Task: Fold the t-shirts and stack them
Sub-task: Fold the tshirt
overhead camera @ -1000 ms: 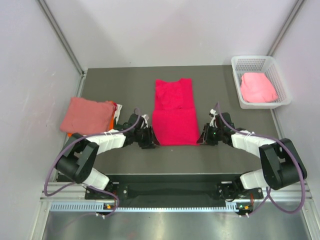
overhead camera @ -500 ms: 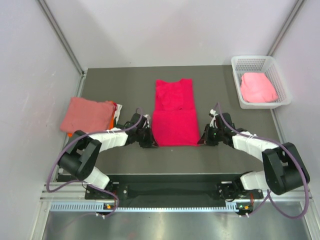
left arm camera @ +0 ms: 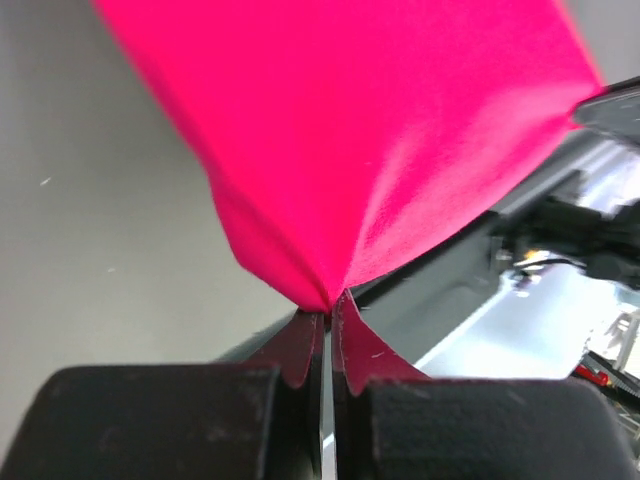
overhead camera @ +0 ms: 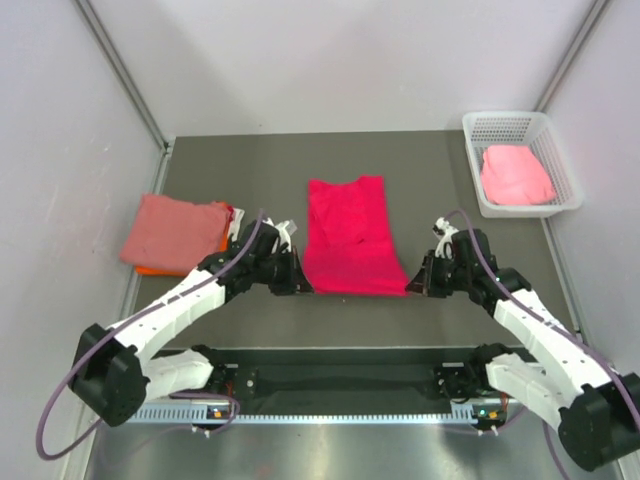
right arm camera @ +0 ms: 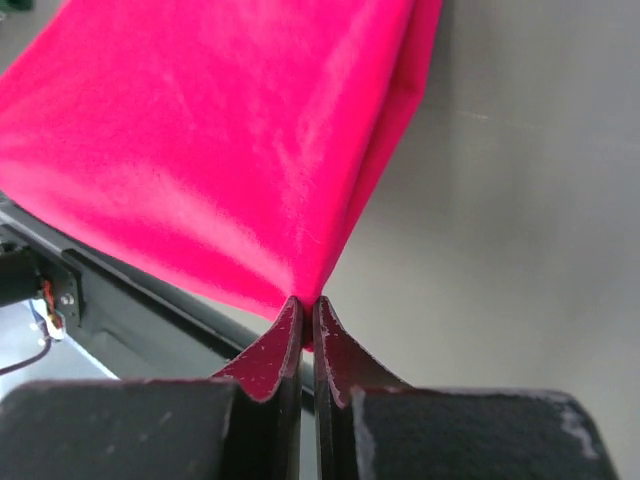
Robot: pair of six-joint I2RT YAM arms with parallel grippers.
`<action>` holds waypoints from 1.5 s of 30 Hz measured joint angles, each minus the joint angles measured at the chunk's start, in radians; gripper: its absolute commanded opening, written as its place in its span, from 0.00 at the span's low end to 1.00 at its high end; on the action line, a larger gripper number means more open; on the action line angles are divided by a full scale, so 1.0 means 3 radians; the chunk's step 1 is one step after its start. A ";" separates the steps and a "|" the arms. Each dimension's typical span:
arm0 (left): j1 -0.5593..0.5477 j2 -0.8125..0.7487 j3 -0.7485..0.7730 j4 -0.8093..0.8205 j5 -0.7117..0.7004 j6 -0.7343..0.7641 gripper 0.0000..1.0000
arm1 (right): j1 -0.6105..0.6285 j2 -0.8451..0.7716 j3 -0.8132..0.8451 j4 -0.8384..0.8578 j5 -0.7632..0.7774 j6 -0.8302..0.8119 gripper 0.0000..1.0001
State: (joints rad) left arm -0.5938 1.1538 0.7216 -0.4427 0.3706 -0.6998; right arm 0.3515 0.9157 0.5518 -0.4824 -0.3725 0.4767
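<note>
Crimson tee (overhead camera: 347, 235): one item, mid-bench, collar end toward the far edge, hem end toward the near edge. Lies between the two grippers, held at both near corners.

Left gripper (overhead camera: 296, 285): at the tee's near left corner. In the wrist view its fingers (left arm camera: 295, 345) are pressed together with only a hairline slit between them, and the cloth corner is pinched at the tips. The crimson cloth fans up and out from the pinch.

Right gripper (overhead camera: 415, 285): at the tee's near right corner. Its fingers (right arm camera: 265, 360) are likewise closed tight on the corner, and the cloth spreads away from the tips in a taut fold.

Salmon tee (overhead camera: 175, 230): folded, at the left edge of the bench (overhead camera: 250, 165).

Orange tee (overhead camera: 150, 270): under the salmon tee, only its edges showing.

Pink tee (overhead camera: 515, 173): bunched, unfolded, inside the basket (overhead camera: 520, 125).

Basket: white mesh, at the far right corner of the bench, well apart from both grippers.
</note>
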 measured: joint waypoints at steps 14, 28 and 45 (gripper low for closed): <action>0.0753 0.0858 0.1275 -0.0259 0.0465 0.0219 0.00 | -0.0066 0.1314 0.1829 -0.0350 0.0362 -0.0191 0.00; 0.1223 0.3028 0.3337 -0.0352 0.0685 0.0361 0.00 | -0.0455 0.3466 0.3695 -0.0215 0.0051 -0.0239 0.00; 0.1390 0.3401 0.3488 -0.0060 0.0351 0.0381 0.99 | -0.0599 0.3415 0.2992 0.0713 -0.0135 -0.0156 0.75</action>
State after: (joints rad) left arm -0.1768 2.1742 1.7679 -0.4606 0.4759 -0.5854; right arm 0.1719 1.9404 1.4494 -0.2684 -0.4129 0.4297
